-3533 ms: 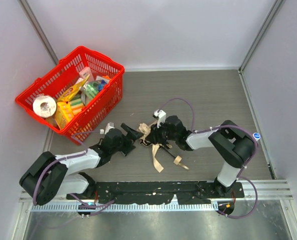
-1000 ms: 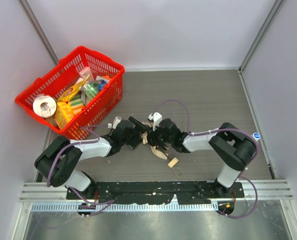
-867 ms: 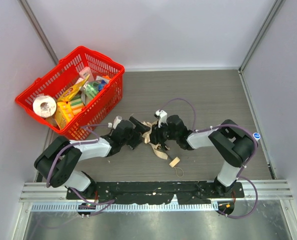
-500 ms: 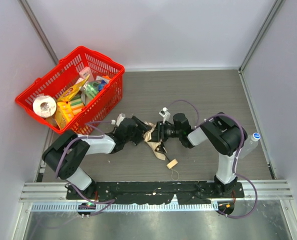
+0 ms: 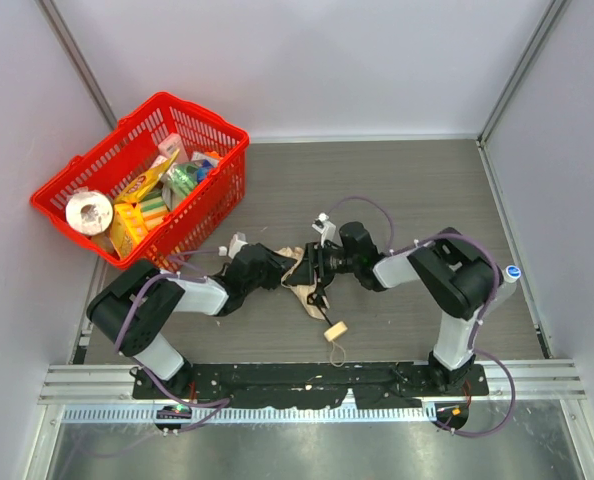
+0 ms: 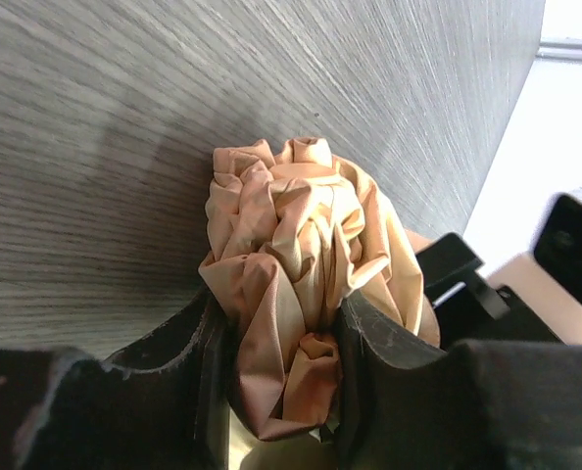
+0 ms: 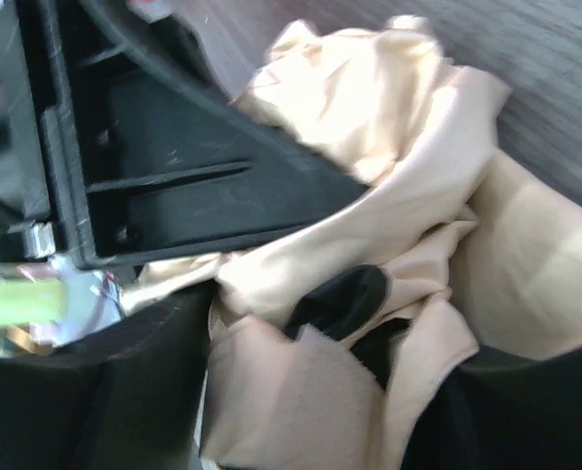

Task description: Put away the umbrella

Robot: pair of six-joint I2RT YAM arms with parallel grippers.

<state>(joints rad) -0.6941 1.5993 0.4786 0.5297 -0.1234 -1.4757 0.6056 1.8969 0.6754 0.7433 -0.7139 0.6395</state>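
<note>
To the right of the red plastic mesh basket (image 5: 206,116), apart from it on the grey wood-grain table (image 5: 407,180), the beige fabric folding umbrella (image 5: 299,276) lies crumpled in the overhead view. The left gripper (image 5: 279,270) reaches it from the basket's side and the right gripper (image 5: 316,268) from the side away from the basket, the two nearly meeting over the cloth. The small tan handle (image 5: 335,331) lies farther from the basket than the bunched cloth, towards the arm bases, with its thin cord loop (image 5: 339,352) just beyond.

In the left wrist view, the left gripper (image 6: 283,377) is clamped on the umbrella (image 6: 296,245): a thick wad of creased cloth is squeezed between its two black fingers (image 6: 178,343) and bulges out over the table (image 6: 95,127).

In the right wrist view, the right gripper (image 7: 315,401) is opening, letting go of a fold of the umbrella (image 7: 399,186) that still lies between its dark fingers (image 7: 124,392). A black part of the umbrella shows among the folds, and the left gripper (image 7: 183,186) presses against the cloth from the basket's side
</note>
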